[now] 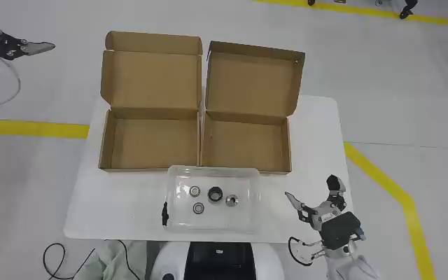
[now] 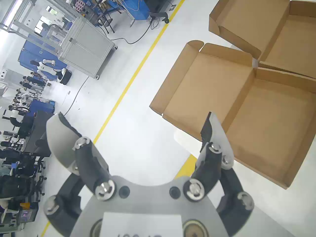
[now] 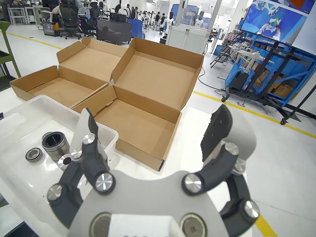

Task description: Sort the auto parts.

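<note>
Count: 2 open cardboard boxes, left box and right box. 1 clear bin holding 4 parts: 2 bearing rings, 1 dark sleeve, 1 silver piece.

Off-task items I log from the console:
- White table, one.
- Yellow floor tape at the table's 9 o'clock, with a second strip running off at 3 to 5 o'clock.
- Pale green cloth on the floor at 7 o'clock.
- Large wall screen, lit.
- Blue equipment rack under the screen.
- Metal-framed cabinet.
- Black office chairs at far desks.
</note>
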You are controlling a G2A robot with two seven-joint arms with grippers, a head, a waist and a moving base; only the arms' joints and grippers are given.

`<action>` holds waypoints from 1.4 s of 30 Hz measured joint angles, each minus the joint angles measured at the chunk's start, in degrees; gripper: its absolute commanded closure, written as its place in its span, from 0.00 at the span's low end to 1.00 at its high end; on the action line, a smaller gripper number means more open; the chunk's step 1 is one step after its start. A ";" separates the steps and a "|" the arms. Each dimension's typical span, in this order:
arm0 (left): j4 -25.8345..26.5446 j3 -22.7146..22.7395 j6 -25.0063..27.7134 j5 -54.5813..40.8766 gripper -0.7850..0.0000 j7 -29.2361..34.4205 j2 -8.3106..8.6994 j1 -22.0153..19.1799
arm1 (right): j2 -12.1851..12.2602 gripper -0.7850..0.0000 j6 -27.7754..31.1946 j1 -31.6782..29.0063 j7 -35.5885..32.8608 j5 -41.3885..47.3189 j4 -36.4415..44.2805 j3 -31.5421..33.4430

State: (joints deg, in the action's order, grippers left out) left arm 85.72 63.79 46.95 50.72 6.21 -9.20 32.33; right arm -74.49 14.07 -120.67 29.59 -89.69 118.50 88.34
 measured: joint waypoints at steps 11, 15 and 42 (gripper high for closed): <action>0.00 0.00 0.00 0.00 0.00 0.00 0.00 0.00 | 0.00 0.00 0.00 0.00 0.00 0.00 0.00 0.00; 0.00 0.00 0.00 0.00 0.00 0.00 0.00 0.00 | 0.00 0.00 0.00 0.00 0.00 0.00 0.00 0.00; 0.00 0.00 0.00 0.00 0.00 0.00 0.00 0.00 | 0.18 0.00 1.49 1.53 -2.03 -2.38 0.28 -1.12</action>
State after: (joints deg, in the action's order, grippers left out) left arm 85.72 63.79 46.95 50.72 6.21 -9.20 32.33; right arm -74.31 15.56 -119.14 27.56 -92.07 118.78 87.22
